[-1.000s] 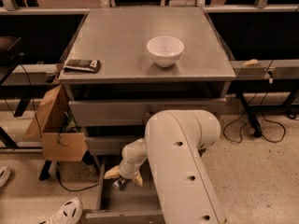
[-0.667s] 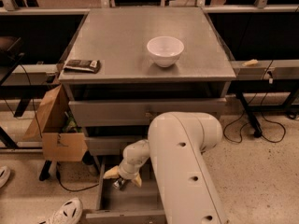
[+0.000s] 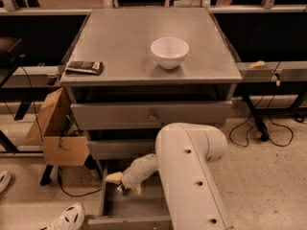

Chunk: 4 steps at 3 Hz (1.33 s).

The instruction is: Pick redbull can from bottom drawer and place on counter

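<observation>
The bottom drawer [image 3: 108, 210] is pulled out at the foot of the grey cabinet. My white arm reaches down into it, and the gripper [image 3: 123, 186] sits low over the drawer's back left part. A small silver and dark thing, which looks like the redbull can [image 3: 119, 190], shows right at the gripper's tip. The gripper is open and it is not held. The counter [image 3: 120, 42] is the cabinet's flat grey top, above and behind the gripper.
A white bowl [image 3: 169, 52] stands on the counter right of centre, and a flat dark packet [image 3: 84, 67] lies at its front left edge. The two upper drawers are nearly closed. A cardboard box [image 3: 57, 133] stands left of the cabinet, a shoe [image 3: 67, 218] on the floor.
The arm has shifted slightly right and lower. The gripper stays in the bottom drawer at nearly the same spot.
</observation>
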Available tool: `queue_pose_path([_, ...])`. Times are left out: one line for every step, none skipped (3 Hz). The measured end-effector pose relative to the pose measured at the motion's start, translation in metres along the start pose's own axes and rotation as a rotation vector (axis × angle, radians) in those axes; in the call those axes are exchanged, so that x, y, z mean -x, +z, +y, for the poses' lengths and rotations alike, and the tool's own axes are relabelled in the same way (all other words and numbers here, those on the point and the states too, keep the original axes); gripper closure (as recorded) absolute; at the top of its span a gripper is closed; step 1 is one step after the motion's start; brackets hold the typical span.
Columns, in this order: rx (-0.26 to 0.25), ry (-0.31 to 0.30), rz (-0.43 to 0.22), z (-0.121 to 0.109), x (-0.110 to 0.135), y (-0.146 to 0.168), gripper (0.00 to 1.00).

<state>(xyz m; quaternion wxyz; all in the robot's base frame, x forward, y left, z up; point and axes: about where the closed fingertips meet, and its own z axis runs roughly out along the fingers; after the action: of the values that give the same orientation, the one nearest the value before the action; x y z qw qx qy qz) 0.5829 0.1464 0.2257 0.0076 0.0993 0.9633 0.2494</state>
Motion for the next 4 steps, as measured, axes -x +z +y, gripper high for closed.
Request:
queue_pose_path([0.059,-0.001,-0.051,0.016,0.012,0.000,0.00])
queue_pose_path([0.059,-0.001,-0.051,0.017,0.012,0.000,0.00])
queue_pose_path([0.086,0.003,-0.056,0.021,0.011,0.003,0.00])
queue_pose_path([0.130,0.026,-0.082,0.032,0.018,0.017,0.00])
